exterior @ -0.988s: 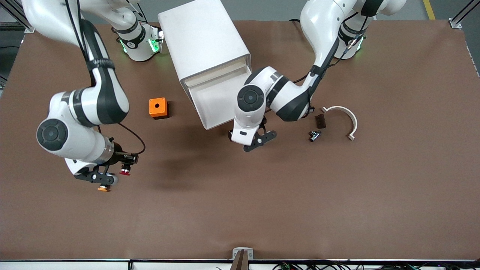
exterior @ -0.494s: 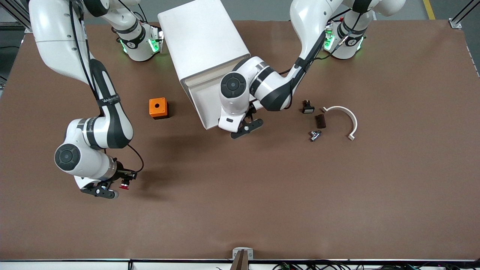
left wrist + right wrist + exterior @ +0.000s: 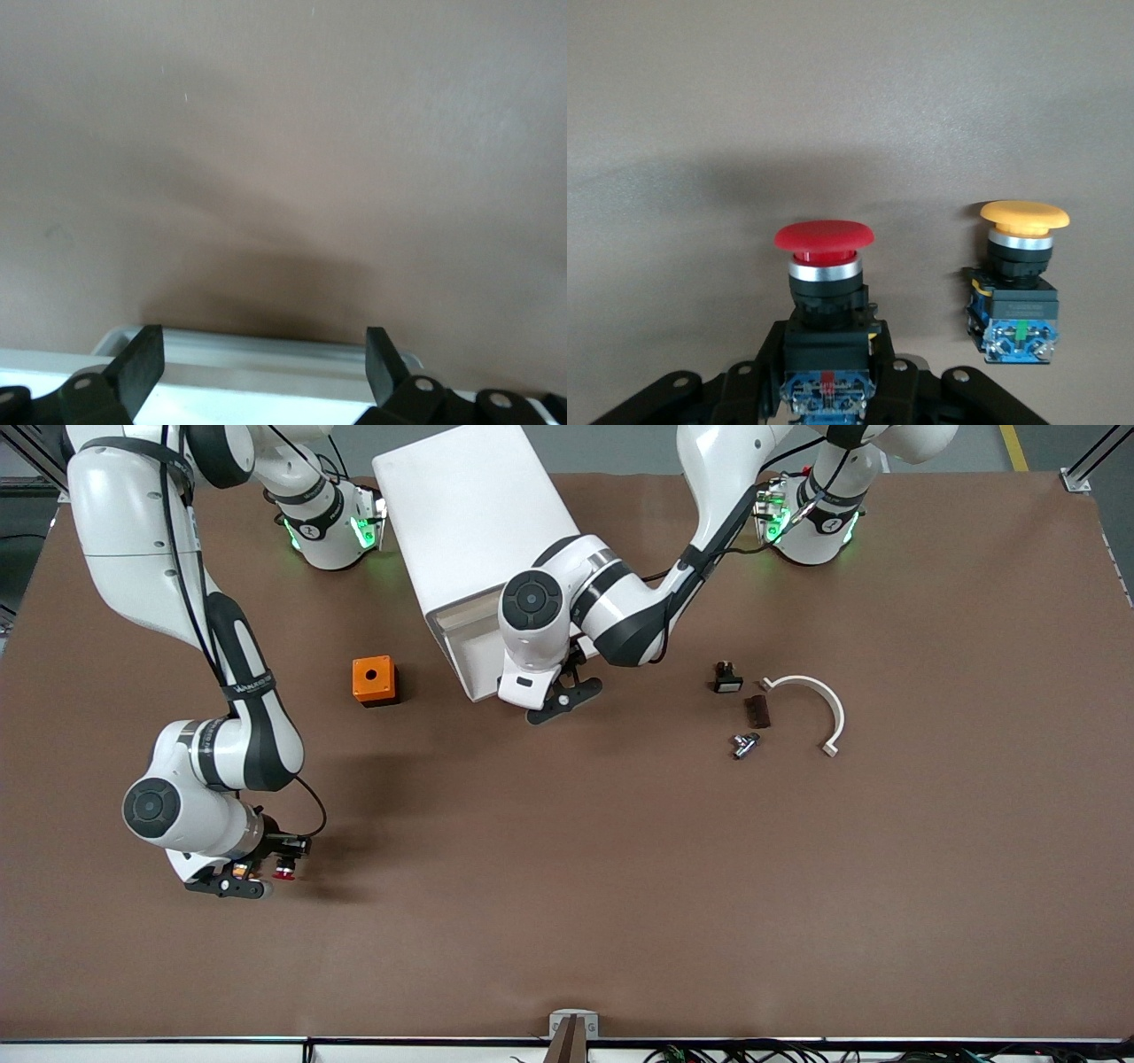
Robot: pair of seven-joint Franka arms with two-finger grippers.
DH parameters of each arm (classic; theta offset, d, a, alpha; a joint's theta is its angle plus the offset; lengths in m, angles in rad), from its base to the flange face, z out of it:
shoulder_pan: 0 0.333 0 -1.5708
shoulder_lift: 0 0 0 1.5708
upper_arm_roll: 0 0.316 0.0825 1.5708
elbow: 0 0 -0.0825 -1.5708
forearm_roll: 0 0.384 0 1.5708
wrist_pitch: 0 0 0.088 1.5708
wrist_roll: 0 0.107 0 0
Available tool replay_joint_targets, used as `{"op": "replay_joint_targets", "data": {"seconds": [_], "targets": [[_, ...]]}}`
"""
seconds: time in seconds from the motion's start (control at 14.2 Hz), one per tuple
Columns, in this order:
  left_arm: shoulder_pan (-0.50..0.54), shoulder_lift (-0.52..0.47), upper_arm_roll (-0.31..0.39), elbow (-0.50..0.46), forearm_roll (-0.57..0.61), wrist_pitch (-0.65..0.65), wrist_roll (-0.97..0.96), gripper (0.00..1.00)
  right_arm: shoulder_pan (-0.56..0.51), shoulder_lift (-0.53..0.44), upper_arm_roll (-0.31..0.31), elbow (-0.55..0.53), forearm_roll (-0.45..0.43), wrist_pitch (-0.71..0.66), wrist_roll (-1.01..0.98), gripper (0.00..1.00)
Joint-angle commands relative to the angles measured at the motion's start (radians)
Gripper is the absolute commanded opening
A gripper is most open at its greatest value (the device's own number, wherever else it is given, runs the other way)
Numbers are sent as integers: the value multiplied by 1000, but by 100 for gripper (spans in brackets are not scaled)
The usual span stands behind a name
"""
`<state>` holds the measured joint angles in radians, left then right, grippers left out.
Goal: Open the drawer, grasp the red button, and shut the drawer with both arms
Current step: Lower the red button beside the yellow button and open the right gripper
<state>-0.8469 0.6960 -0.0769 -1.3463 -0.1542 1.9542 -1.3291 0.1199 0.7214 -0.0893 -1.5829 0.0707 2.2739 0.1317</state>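
Button (image 3: pixel 824 266), glossy red domed cap, in right claw (image 3: pixel 826 381).

No text, label or number can be read on anything

The cabinet (image 3: pixel 483 522) stands between the two arm bases, and its top drawer (image 3: pixel 474 657) juts out toward the front camera. The left gripper (image 3: pixel 551 698) sits at the drawer's front edge. The orange box (image 3: pixel 373 680) lies beside the drawer, toward the right arm's end of the table. Nearer the front camera at that end, the right gripper (image 3: pixel 252 872) is low over the table with the button (image 3: pixel 825 283) between its fingers, and the orange-capped button (image 3: pixel 1019 279) rests just beside it. Toward the left arm's end lie a black button (image 3: pixel 727 677), a dark block (image 3: pixel 756 710), a metal fitting (image 3: pixel 743 744) and a curved bracket (image 3: pixel 819 704), close together.
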Motion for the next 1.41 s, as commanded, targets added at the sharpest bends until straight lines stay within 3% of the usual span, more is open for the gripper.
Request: {"op": "replay_joint_targets", "data": {"seconds": [0.0,0.63,0.78,0.85,0.92,0.99,1.34], "targets": [[-3,-29,-10,-42,-56,0,-22,100,-12,24,17,12,0,-2,-3,1],[-3,-19,-40,-80,-267,12,-19,100,10,46,23,11,29,-1,9,2],[-1,-16,-40,-92,-320,15,-15,100,11,52,26,12,29,-1,11,6],[-1,-15,-40,-94,-340,17,-10,100,11,52,26,14,29,-1,11,27],[-1,-10,-40,-99,-358,17,-9,100,11,52,25,15,31,2,9,83],[-1,-10,-40,-100,-381,17,-7,100,9,50,25,17,29,3,8,100],[12,-15,-38,-97,-377,17,1,100,11,0,23,38,-2,-11,-21,100]]}}
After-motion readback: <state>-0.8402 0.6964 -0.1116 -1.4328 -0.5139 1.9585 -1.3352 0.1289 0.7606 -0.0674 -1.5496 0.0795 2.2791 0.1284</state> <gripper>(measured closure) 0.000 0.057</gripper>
